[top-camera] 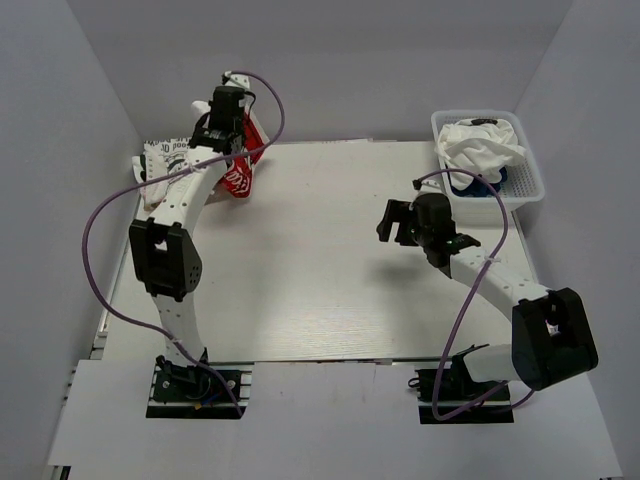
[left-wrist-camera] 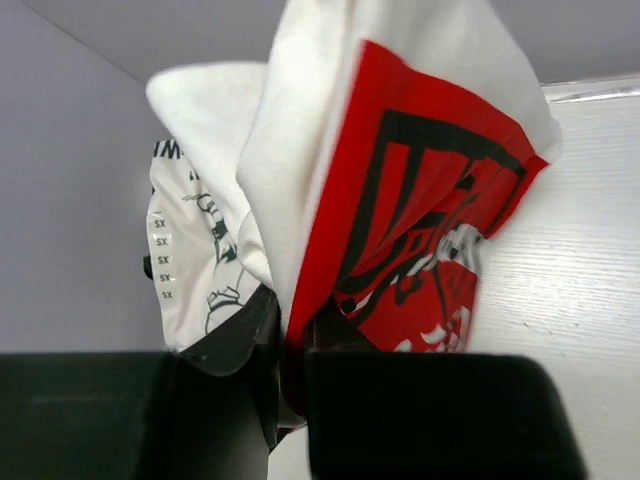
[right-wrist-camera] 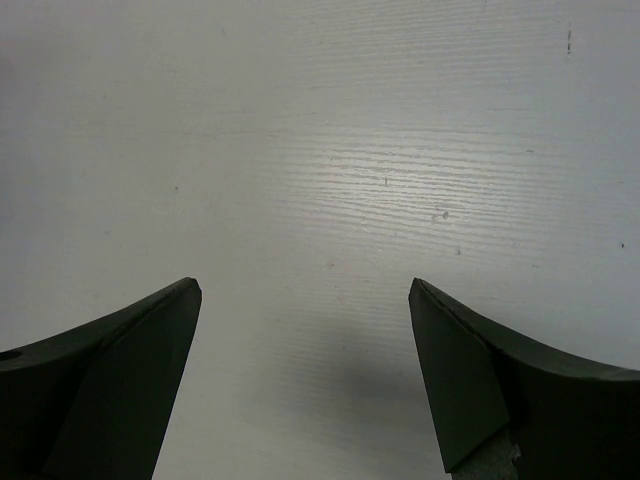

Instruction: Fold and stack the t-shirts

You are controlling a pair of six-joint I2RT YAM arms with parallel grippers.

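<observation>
Between the fingers of my left claw (left-wrist-camera: pixel 290 345) is the white t-shirt with red print (left-wrist-camera: pixel 420 230). It is pinched tight at a bunched fold, and the rest drapes loose from the claw over the far left corner of the desk (top-camera: pixel 320 290). I cannot tell whether its lowest edge touches the desk. Just left of this claw, on the desk, lies the white t-shirt with black lettering (top-camera: pixel 165 158).

My right claw (right-wrist-camera: pixel 305 300) hovers over bare desk, spread wide and holding nothing. Beyond it and to its right stands the basket (top-camera: pixel 532 192), with more t-shirts (top-camera: pixel 482 145) heaped inside, white over a glimpse of blue.

Handling, as I judge it: the cloth is light, limp and not fragile. It keeps no shape, so a single pinch leaves it bunched. A hold at two points, along a hem or at the shoulders, should spread it flat for folding.
</observation>
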